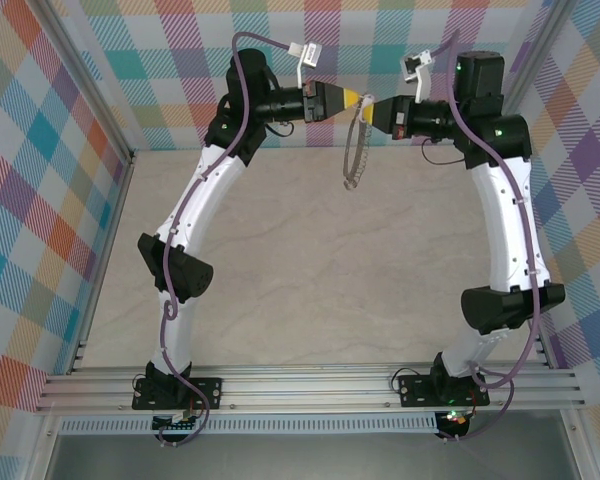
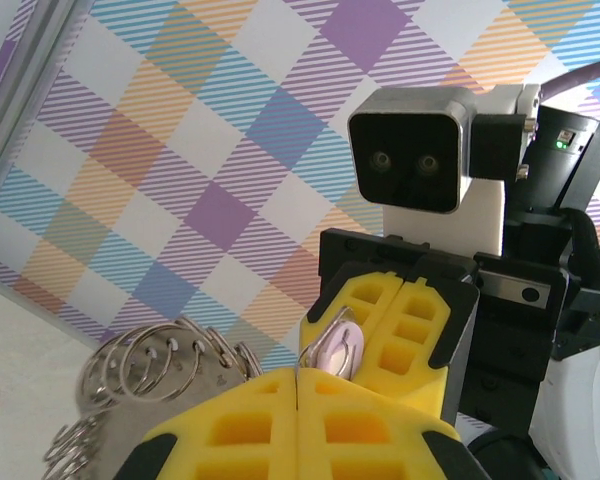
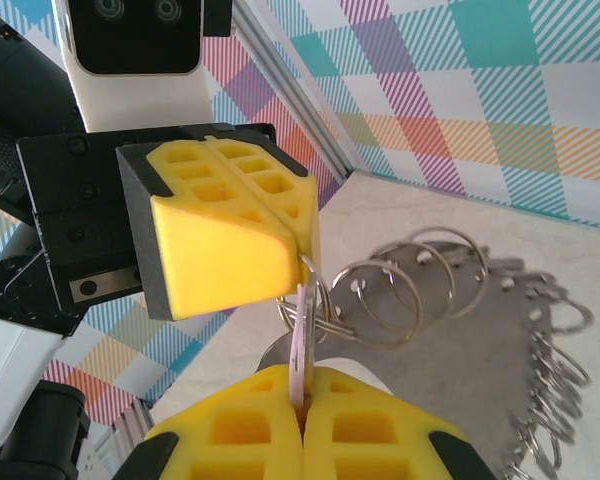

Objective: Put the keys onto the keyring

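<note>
Yellow-fingered left gripper [image 2: 298, 380] pinches the keyring [image 3: 480, 350], right gripper [image 3: 302, 388] clamps the key [image 3: 299, 350], tips nearly meeting.

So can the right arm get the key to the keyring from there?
Likely yes: the right end effector, shut on the key, is tip to tip with the left end effector, which holds the keyring up; nothing stands between.

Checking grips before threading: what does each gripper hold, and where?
Left gripper pinches the keyring by one loop at its top; right gripper pinches the key by its pale head.
</note>
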### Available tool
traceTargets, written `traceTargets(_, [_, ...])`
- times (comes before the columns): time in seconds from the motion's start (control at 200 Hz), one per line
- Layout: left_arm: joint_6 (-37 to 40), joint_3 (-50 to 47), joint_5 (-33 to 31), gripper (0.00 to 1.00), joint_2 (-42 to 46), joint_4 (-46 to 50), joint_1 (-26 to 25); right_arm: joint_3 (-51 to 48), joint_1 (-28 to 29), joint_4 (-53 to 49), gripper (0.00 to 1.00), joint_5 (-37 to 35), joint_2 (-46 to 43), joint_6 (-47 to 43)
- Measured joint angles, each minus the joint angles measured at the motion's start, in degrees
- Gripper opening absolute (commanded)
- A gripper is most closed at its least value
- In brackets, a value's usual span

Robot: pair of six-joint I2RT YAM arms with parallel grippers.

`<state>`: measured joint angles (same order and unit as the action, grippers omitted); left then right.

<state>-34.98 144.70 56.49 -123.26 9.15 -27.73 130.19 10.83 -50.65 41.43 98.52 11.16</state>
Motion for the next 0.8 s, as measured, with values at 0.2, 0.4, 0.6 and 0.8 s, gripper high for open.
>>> traceTargets(0.2, [1.2,0.0,0.0,0.0,0.0,0.9,0.0,3.9,0.0,-3.8,0.0,0.0,1.9,-2.4])
traceTargets(0.4, [2.5,0.0,0.0,0.0,0.1,1.7,0.0,4.5,-0.9,-6.1,0.0,-0.1,2.0,-4.3])
traceTargets(0.6, [3.4,0.0,0.0,0.0,0.3,2.9,-0.2,4.5,-1.6,-7.5,0.0,0.2,2.1,-5.3])
traceTargets(0.8, [3.4,0.0,0.1,0.0,0.4,3.0,-0.2,6.2,-1.8,-9.5,0.0,0.8,2.6,-6.6])
